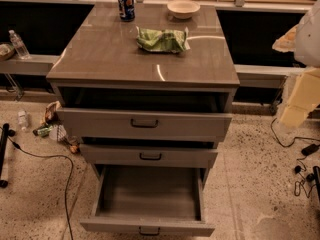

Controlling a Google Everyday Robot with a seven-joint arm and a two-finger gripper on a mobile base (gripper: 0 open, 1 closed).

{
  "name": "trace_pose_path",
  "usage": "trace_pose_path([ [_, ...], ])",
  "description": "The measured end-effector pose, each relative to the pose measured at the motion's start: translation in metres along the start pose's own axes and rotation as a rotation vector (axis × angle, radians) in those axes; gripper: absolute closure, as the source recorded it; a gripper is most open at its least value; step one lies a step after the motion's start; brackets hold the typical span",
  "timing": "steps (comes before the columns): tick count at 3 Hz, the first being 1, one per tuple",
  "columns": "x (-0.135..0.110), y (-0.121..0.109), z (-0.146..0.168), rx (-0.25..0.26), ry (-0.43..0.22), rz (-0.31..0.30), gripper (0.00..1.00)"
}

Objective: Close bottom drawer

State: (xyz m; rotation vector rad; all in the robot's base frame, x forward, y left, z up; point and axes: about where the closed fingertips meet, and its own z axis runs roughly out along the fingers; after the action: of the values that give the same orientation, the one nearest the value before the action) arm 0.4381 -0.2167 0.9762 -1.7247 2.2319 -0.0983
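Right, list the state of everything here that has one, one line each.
Bottom drawer: pulled far out, empty.
Middle drawer: slightly open.
Top drawer: partly open.
Can: standing upright.
Bowl: right way up.
Green bag: crumpled, lying flat.
Claw: at the right edge, clear of the drawers.

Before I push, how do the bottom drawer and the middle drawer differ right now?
The bottom drawer is pulled far out, its bare inside showing; the middle drawer juts only slightly, inside hidden. The bottom drawer's front stands well ahead of the middle drawer's front. Both have grey-taupe fronts with a small dark handle. The gripper hangs at the right edge, apart from both.
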Motion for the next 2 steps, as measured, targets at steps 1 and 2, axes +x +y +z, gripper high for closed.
trace_pose_path([
  [1, 0.0, 0.0, 0.0, 0.0, 0.0, 0.0, 0.0],
  [2, -0.0011, 0.0005, 0.002, 0.005, -0.007, 0.0, 0.18],
])
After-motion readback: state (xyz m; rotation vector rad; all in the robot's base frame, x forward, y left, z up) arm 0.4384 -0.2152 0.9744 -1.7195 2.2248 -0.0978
